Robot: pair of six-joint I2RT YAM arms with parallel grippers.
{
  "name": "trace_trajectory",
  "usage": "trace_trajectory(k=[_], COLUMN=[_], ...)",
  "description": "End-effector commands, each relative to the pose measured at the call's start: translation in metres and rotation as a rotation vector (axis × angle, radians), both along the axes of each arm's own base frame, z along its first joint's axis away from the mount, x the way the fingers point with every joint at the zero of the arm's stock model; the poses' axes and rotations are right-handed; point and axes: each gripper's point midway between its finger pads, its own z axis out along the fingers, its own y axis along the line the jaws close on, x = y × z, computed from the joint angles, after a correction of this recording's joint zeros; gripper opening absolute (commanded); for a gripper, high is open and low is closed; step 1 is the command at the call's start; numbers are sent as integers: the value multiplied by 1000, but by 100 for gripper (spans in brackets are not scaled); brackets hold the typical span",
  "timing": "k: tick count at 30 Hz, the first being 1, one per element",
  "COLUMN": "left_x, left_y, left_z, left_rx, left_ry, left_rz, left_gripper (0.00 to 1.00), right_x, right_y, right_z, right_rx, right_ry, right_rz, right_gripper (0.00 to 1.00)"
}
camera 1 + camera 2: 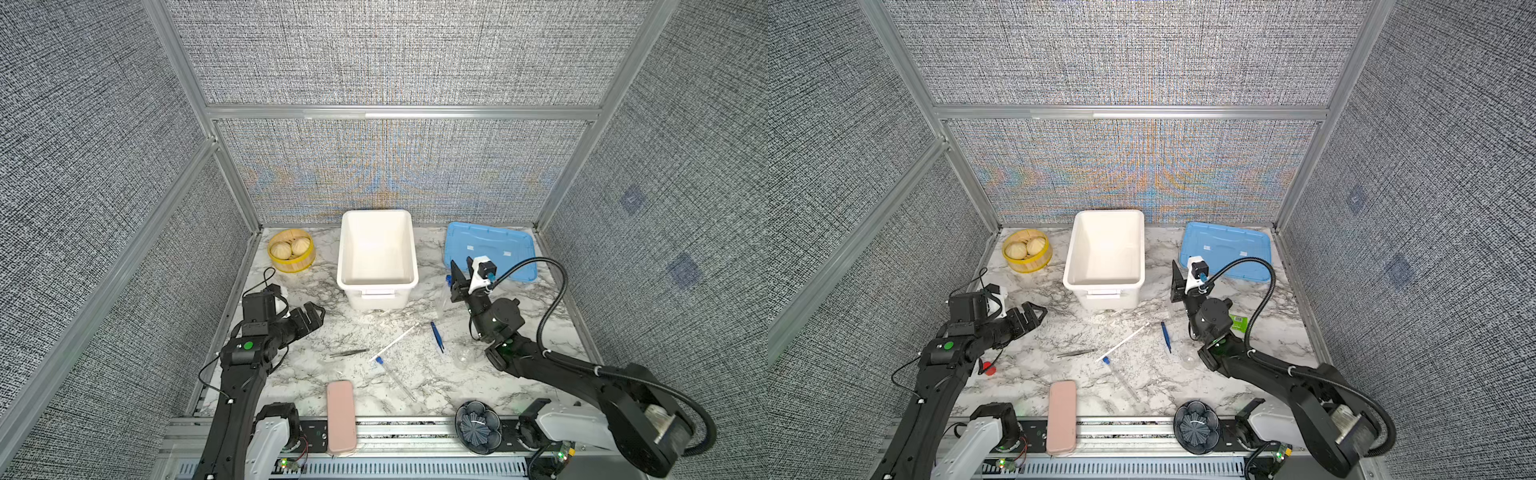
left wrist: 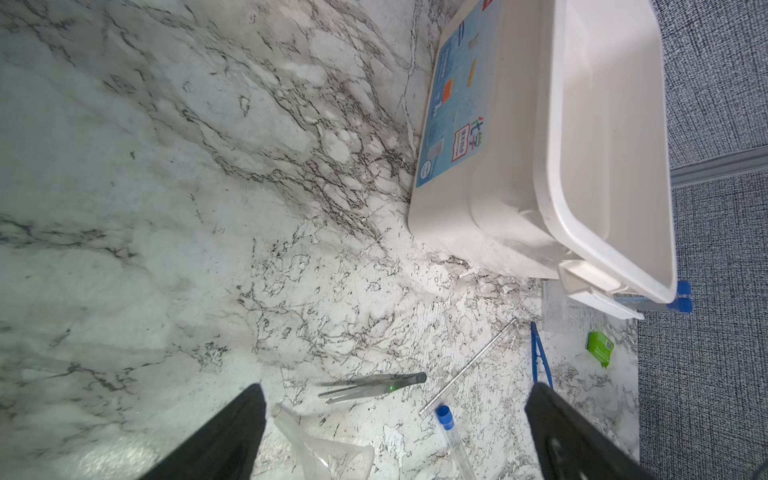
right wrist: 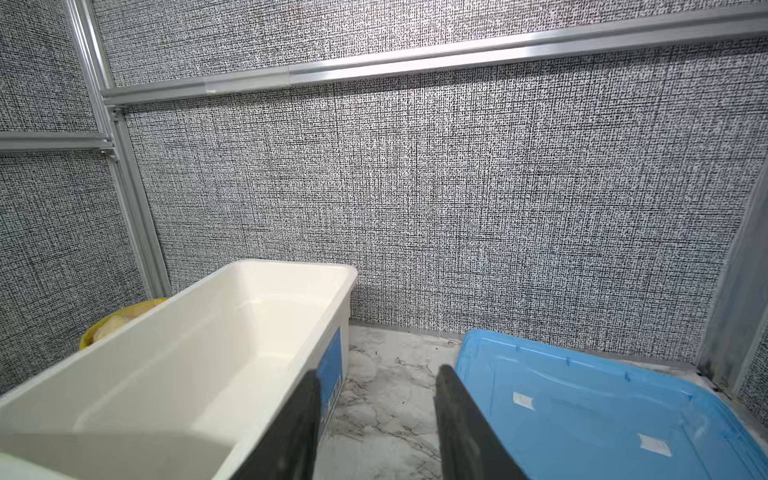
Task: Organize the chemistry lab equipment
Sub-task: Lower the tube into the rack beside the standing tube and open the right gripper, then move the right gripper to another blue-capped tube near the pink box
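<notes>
My right gripper (image 1: 461, 266) hung, jaws apart, between the white bin (image 1: 376, 286) and blue lid (image 1: 490, 245). Blue tweezers (image 1: 436, 336), white rod (image 1: 397, 338), grey tweezers (image 1: 349, 353) and a blue-capped tube (image 1: 395, 378) lay on the surface (image 1: 299, 374).

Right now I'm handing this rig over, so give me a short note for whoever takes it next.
Left tool: open, empty, over the table on its left side. Right tool: open, empty, raised between bin and lid.
Loose on table: metal tweezers, rod, blue tweezers, one tube, glass vessel. Rack stands by the bin, blue caps showing at it.
Done: bin looks empty, so little. Left: probably all the loose pieces.
</notes>
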Motion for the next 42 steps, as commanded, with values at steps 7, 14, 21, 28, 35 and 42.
trace_trajectory(k=[7,14,21,28,35,42], left_x=[1,1,1,0,0,0], left_y=[-1,-1,-1,0,0,0], left_z=[5,4,3,5,5,5], left_rx=[-2,-5,-4,-1,-2,-1], left_ry=[-23,-23,-16,-24,-24,-26], left_rz=[-7,-4,-3,4,2,-1], left_gripper=[99,99,99,99,99,99], right_x=[-19,-74,-130,-165,-164,-175], right_y=[20,65,103,143,175,204], right_z=[-16,-52,-111,-164,-198,-230], right_rx=[-141,-209,-353,-589,-649,-644], right_ry=[323,561,801,911,1021,1136], right_rz=[165,469,668,724,722,727], right_gripper=[48,48,49,49,49,48])
